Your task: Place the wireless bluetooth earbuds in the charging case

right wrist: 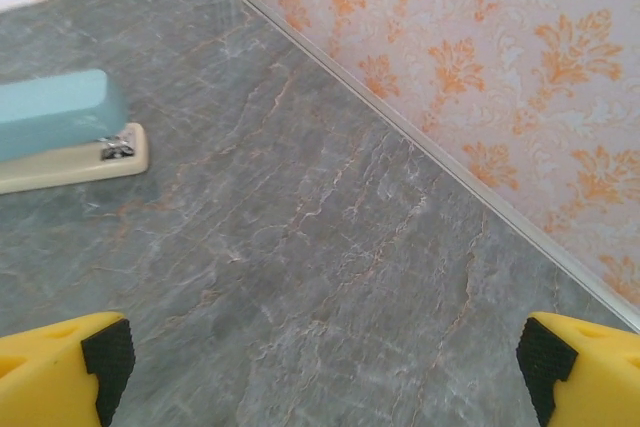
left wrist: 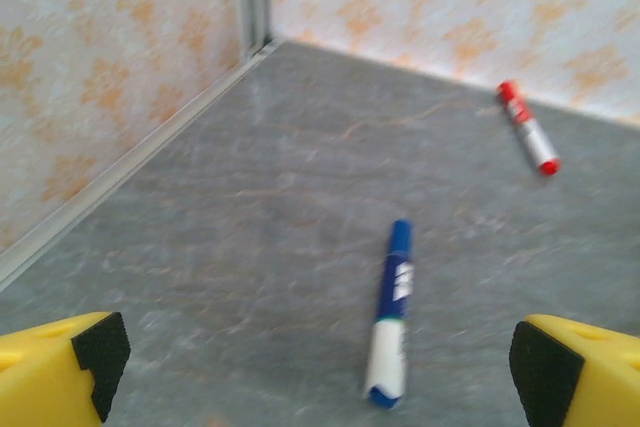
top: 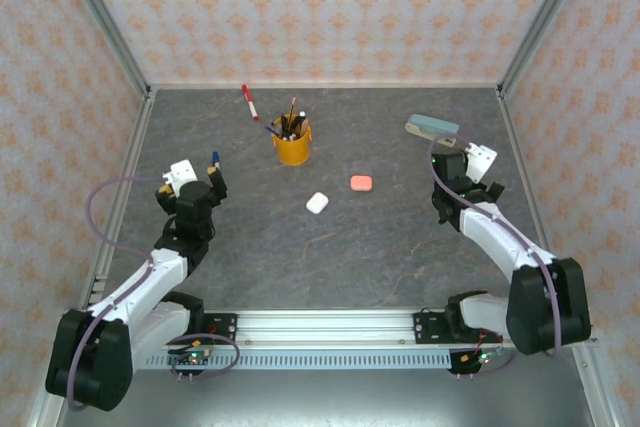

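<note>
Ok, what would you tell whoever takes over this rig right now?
Left end effector: open, empty, blue marker just ahead.
Right end effector: open, empty, stapler ahead.
White case and pink case: mid-table, apart, both look shut.
Done: cannot tell whether earbuds are inside.
Left: open the cases and check.

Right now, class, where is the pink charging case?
In the top view, the pink charging case lies mid-table, just right of the white case and nearer than the yellow pen cup.
</note>
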`<state>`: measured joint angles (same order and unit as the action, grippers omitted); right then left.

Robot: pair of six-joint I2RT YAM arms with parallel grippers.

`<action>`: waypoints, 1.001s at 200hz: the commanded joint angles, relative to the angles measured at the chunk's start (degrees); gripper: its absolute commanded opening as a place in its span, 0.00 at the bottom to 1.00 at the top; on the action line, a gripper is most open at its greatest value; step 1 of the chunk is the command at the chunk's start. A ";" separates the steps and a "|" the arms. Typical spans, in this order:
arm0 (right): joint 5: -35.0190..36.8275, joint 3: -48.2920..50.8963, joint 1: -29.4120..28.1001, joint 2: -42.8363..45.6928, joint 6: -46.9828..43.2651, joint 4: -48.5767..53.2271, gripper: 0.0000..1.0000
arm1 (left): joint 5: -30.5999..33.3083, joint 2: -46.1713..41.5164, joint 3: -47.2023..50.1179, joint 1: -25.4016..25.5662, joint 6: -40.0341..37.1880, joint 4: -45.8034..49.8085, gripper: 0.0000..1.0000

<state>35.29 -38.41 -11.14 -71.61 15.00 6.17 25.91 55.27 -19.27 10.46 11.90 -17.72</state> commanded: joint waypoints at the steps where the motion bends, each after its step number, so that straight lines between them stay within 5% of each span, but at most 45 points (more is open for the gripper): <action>1: 3.72 3.20 0.24 -4.74 -5.36 -14.45 1.00 | 4.42 2.86 1.86 -0.35 -6.31 -12.19 1.00; 24: 1.62 6.19 0.31 -9.80 -8.72 -25.85 1.00 | 2.37 11.11 0.86 -0.45 -12.71 -18.90 1.00; 75: -9.29 14.85 1.20 -13.60 -19.36 -52.90 1.00 | -13.92 25.94 -1.42 -1.88 -17.24 -28.35 1.00; 105: -25.27 15.72 6.17 -13.41 -18.42 -51.05 1.00 | -21.51 30.59 -1.81 -5.41 -16.29 -31.64 1.00; 118: -27.24 17.60 7.26 -17.44 -18.71 -60.37 1.00 | -25.35 30.35 -3.45 -7.38 -15.18 -28.12 1.00; 134: -31.17 13.73 9.28 -15.81 -17.05 -49.14 1.00 | -26.80 30.58 -4.74 -8.89 -13.58 -25.94 1.00; 200: -32.03 14.51 9.77 -15.27 -17.12 -50.43 1.00 | -26.11 30.66 -5.43 -9.67 -12.68 -24.65 1.00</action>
<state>4.84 -23.20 -1.56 -87.61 -2.63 -43.40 0.34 85.78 -23.68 1.02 -1.39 -42.89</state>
